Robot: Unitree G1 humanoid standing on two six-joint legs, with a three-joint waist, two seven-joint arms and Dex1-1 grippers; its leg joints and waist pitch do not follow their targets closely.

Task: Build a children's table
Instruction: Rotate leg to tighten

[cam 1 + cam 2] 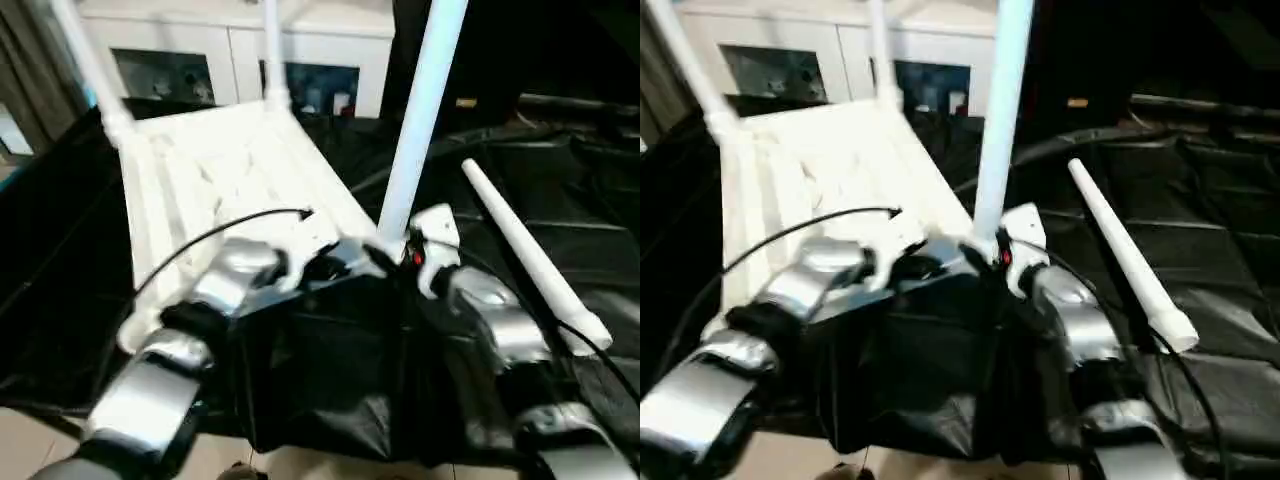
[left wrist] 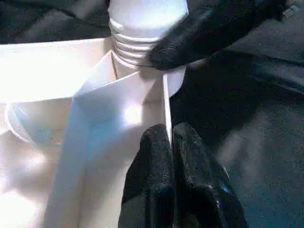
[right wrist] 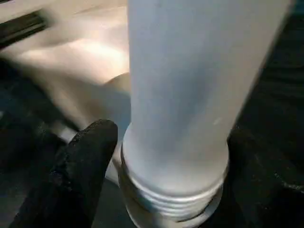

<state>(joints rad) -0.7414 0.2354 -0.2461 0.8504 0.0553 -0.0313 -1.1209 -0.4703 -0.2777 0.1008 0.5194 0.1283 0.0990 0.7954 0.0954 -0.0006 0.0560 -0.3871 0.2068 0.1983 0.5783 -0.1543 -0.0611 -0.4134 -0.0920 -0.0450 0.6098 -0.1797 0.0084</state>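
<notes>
The children's table (image 1: 230,170) lies upside down on the black-draped work table, ribbed underside up. Two white legs (image 1: 95,70) (image 1: 270,50) stand in its far corner sockets. A third leg (image 1: 420,110) stands upright at the near right corner, its threaded end (image 2: 137,42) at the socket. My right gripper (image 1: 400,250) sits around that leg's base (image 3: 190,71). A fourth leg (image 1: 530,260) lies loose on the cloth to the right. My left gripper (image 2: 171,137) is shut on the tabletop's thin rim wall (image 2: 166,99), just beside that corner.
The black cloth (image 1: 560,180) covers the work table and hangs over its near edge, with pale floor (image 1: 30,440) below. A white cabinet (image 1: 200,50) with glass doors stands behind. A black cable (image 1: 200,240) arcs over my left forearm.
</notes>
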